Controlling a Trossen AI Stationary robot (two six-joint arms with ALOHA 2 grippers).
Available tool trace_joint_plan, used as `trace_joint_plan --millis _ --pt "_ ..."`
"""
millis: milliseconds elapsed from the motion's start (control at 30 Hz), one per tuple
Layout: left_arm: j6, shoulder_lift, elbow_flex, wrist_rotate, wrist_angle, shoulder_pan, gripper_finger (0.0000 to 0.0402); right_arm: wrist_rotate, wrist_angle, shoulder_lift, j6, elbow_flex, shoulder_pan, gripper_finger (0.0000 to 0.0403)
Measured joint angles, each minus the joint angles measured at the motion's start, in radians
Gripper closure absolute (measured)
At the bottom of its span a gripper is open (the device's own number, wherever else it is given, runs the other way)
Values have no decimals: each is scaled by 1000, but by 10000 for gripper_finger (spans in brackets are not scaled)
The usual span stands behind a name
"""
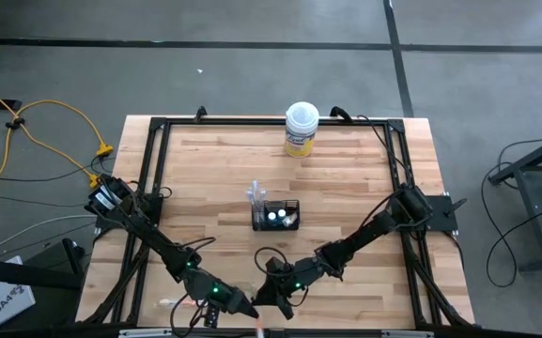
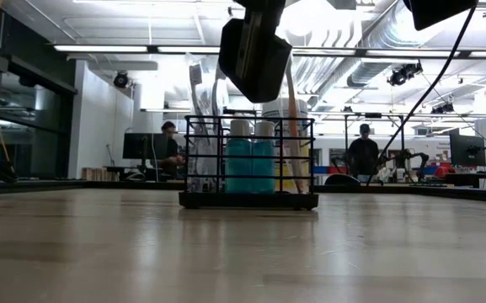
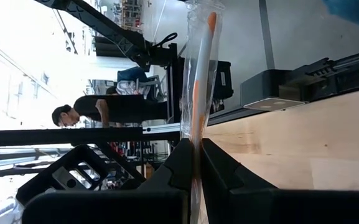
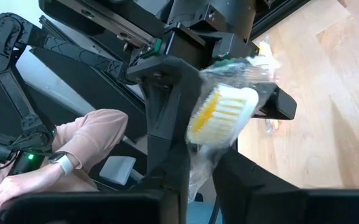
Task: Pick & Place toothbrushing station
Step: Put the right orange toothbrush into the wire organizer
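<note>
I am a robot with 2 arms at a wooden table (image 1: 346, 188). Both my grippers meet at the table's near edge, well apart from the black wire-mesh holder (image 1: 277, 215), which stands upright near the table's middle. Inside it are 2 teal white-capped tubes (image 2: 250, 162) and several slim pale toothbrushes (image 2: 197, 126).

My left gripper (image 3: 195, 158) is closed tight on a wrapped toothbrush with an orange handle (image 3: 199, 87); its clear wrapper sticks out past my fingertips. My right gripper (image 4: 199, 155) sits around the bristle end of a wrapped toothbrush (image 4: 223, 115), white and yellow bristles showing between my fingers. I cannot tell whether that grip is firm yet, or whether this is the same brush my left gripper holds.

I judge this to be a handover or regrasp of 1 brush. Next, 1 gripper must hold firmly while the other lets go, then carry the brush to the holder and lower it upright through the open top.

A white-lidded yellow tub (image 1: 301, 129) stands at the far edge.
</note>
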Motion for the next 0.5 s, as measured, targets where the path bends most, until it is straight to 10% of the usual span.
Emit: trace_joint_plan --millis 500 --pt "1 1 0 1 -6 0 396 -10 1 0 4 0 0 381"
